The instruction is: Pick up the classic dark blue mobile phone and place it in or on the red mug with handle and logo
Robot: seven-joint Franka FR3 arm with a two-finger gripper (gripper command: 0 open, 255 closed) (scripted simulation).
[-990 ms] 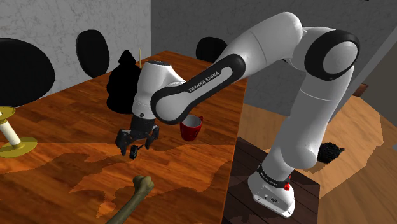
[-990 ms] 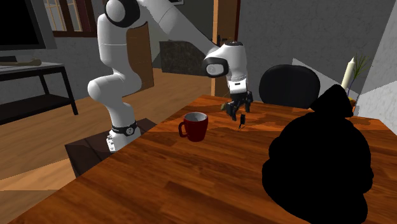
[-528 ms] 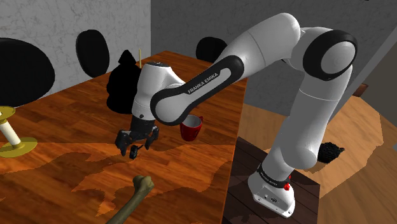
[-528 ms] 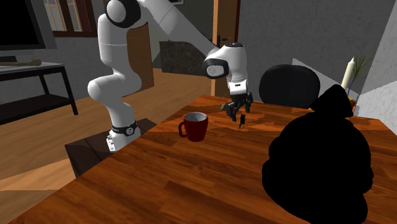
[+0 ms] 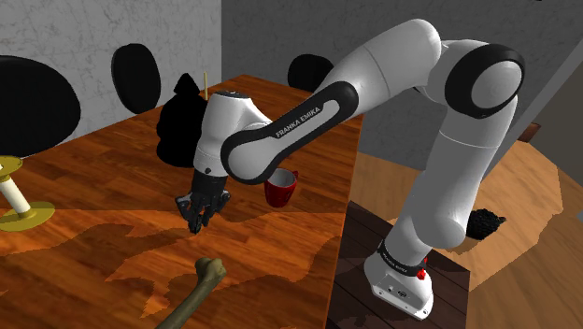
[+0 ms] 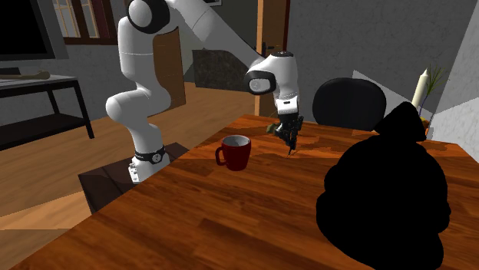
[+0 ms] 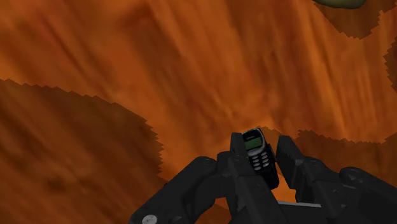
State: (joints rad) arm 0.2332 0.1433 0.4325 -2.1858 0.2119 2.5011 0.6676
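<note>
Jaws closing around the phone [image 7: 257, 154]: in the wrist view we note the two black fingers [image 7: 233, 167] beside its long sides, with the green screen and keypad facing the camera and the screen end sticking out past the fingertips. The phone reads dark, near black. In the second exterior view it shows as a thin dark sliver [image 6: 290, 148] at the jaws low over the tabletop [image 6: 230, 222]; we cannot tell whether its lower end touches the wood. The red mug [image 6: 236, 153] stands upright on the tabletop near the jaws, towards that view's left, apart from them, with a pale inside and its handle turned to that view's left. In the shoulder view the mug [image 5: 279, 192] sits partly behind the white forearm [image 5: 299, 121], just to the right of the jaws. Farther out: a large black lumpy shape [image 6: 384, 192] on the tabletop, a bone-like object [image 5: 201, 285] at the near edge, and a yellow candle holder [image 5: 17, 206] at the shoulder view's left.
</note>
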